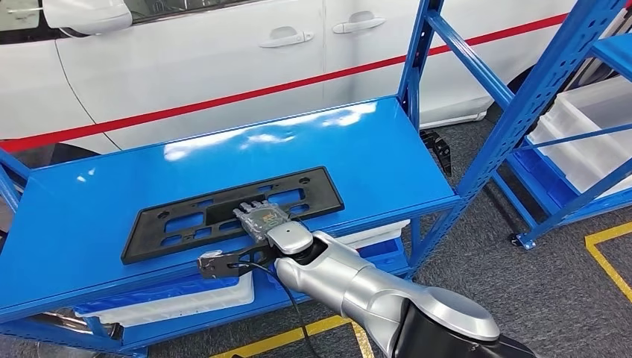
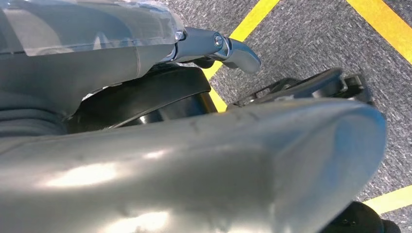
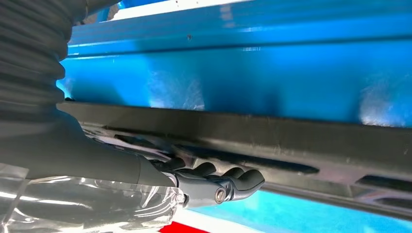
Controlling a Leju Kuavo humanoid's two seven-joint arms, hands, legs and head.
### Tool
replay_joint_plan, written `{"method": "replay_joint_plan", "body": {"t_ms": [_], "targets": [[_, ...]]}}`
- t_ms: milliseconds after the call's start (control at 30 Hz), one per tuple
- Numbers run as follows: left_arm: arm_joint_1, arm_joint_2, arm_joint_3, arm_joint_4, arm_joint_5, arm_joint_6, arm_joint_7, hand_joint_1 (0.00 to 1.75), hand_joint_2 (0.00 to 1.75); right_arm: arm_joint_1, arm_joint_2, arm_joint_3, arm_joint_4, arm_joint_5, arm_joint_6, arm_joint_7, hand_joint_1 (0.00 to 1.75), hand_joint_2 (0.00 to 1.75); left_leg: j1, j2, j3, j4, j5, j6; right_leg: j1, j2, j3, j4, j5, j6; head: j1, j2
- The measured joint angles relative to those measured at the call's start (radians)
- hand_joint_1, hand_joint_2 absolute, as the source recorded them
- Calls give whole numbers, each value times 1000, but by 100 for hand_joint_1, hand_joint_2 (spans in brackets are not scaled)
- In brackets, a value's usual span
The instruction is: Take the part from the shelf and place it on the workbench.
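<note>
From my left wrist camera I see the left hand (image 2: 145, 43) hanging over grey carpet floor (image 2: 311, 43) crossed by yellow tape lines (image 2: 252, 22) — one metal fingertip juts out, holding nothing; whether the other fingers curl, I can't tell.

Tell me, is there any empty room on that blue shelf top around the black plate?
Yes. The blue shelf is bare behind the black part, toward the white car, and on both ends beside it. The front edge is crowded: the right hand rests on the part there.
</note>
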Motion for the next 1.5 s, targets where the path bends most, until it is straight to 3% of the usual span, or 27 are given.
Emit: {"method": "replay_joint_plan", "body": {"t_ms": [67,133,233,300,367,433,467,500,533,600,633,667,767,833,900,933,967,1000,1033,1133,1200,1300,1367,1467,1500], "targets": [[-1,0,0,0,-1,-3,0,0,0,-10,1,0,0,-5,-3,10,0,175,-1,1,69,-144,64,7,2,2,0,4,-3,4,0,0],[-2,0,-1,0,-2,-6,1,0,0,-21,1,0,1,-8,-5,20,0,175,-5,1,106,-225,86,17,5,3,-4,7,-4,11,1,0],[-2,0,-2,0,-3,-11,0,0,0,-30,1,0,3,-14,-6,29,0,175,-8,-1,105,-232,86,30,6,3,-6,5,-2,24,1,0],[-2,-2,-2,0,-3,-12,0,0,0,-36,1,0,3,-16,-6,32,0,175,-4,0,108,-240,92,42,4,3,-10,20,-15,35,2,0],[-4,-4,-2,0,-3,-13,0,0,0,-42,1,0,4,-16,-6,33,0,175,-1,2,111,-245,96,51,3,3,-48,105,-67,43,3,0],[-4,-5,-2,0,-3,-14,-2,0,0,-43,0,0,7,-19,-6,37,0,175,-1,2,110,-245,96,55,1,3,-114,239,-127,49,3,0],[-4,-5,-2,0,-3,-14,-2,0,0,-43,-1,0,9,-21,-6,40,0,175,-1,2,109,-245,96,55,1,3,-136,284,-138,51,3,0],[-3,-5,-2,0,-3,-13,-3,0,0,-43,-2,0,12,-24,-7,42,0,175,-1,2,110,-244,95,55,1,3,-141,290,-127,51,3,0],[-3,-6,-2,0,-3,-12,-3,0,0,-43,-3,0,14,-26,-8,44,0,175,-1,1,110,-243,95,54,0,2,-127,259,-101,50,3,0],[-4,-9,-2,0,-2,-9,-4,0,0,-46,-3,0,18,-29,-14,45,0,175,-2,-1,111,-239,91,49,1,2,-60,120,-33,43,3,0],[-5,-10,-2,0,0,-7,-5,0,0,-46,-3,0,19,-30,-20,45,0,175,-4,-1,110,-236,89,45,2,2,-33,62,-12,38,3,0],[-5,-11,-2,0,2,-6,-7,0,0,-47,-3,0,22,-30,-26,45,0,175,-6,-1,109,-234,87,41,4,2,-15,23,-2,34,2,0],[-6,-11,-2,0,6,-3,-10,0,0,-47,-3,0,30,-30,-38,44,2,175,-7,-1,108,-234,85,25,6,3,-10,5,1,18,2,0],[-7,-11,-2,0,7,-1,-10,0,0,-49,-2,0,33,-30,-41,43,70,175,-5,0,94,-199,58,14,2,2,-6,-2,5,6,0,0],[-8,-11,-2,0,7,0,-11,0,0,-49,-2,0,37,-30,-43,42,150,175,-3,0,43,-85,-4,6,1,1,-4,-4,5,-1,-2,0],[-9,-11,-2,0,7,0,-12,0,0,-49,-2,0,39,-30,-44,40,160,175,-2,0,10,-15,-34,2,2,0,-5,-4,5,-3,-2,0],[-9,-11,-2,0,8,1,-12,0,0,-48,-2,0,41,-30,-45,37,164,175,-1,0,-14,37,-49,0,3,0,-5,-3,4,-3,-2,0],[-9,-11,-2,0,8,2,-13,0,0,-48,-2,0,43,-31,-47,34,164,175,-1,0,-23,55,-46,0,3,0,-5,-2,3,-4,-2,0],[-9,-11,-1,0,9,3,-13,0,0,-48,-2,0,45,-32,-48,29,164,175,-1,0,-12,29,-22,1,3,1,-4,0,3,-3,-2,0],[-10,-11,0,0,14,7,-18,0,0,-52,-2,0,48,-40,-50,19,164,175,-4,1,83,-173,72,13,5,4,-4,4,-1,2,-2,0],[-11,-11,1,0,19,7,-26,0,0,-55,-2,0,49,-50,-53,12,164,175,-9,0,109,-232,83,23,7,4,-6,5,0,11,-2,0],[-12,-12,4,0,25,6,-34,0,0,-58,-1,0,51,-61,-57,5,163,175,-7,0,113,-241,89,40,7,4,-8,8,-4,28,-1,0],[-14,-13,5,0,27,5,-37,0,0,-62,-2,0,52,-64,-59,5,162,175,-2,1,117,-250,94,50,6,3,-33,66,-43,40,0,0],[-13,-13,7,0,30,4,-42,0,0,-63,-3,0,55,-68,-62,0,162,175,-3,2,117,-250,94,54,1,3,-125,257,-128,49,0,0],[-13,-13,8,0,31,3,-44,0,0,-62,-4,0,57,-69,-63,-4,162,175,-3,2,117,-249,94,54,-1,3,-141,288,-130,50,0,0]]}}
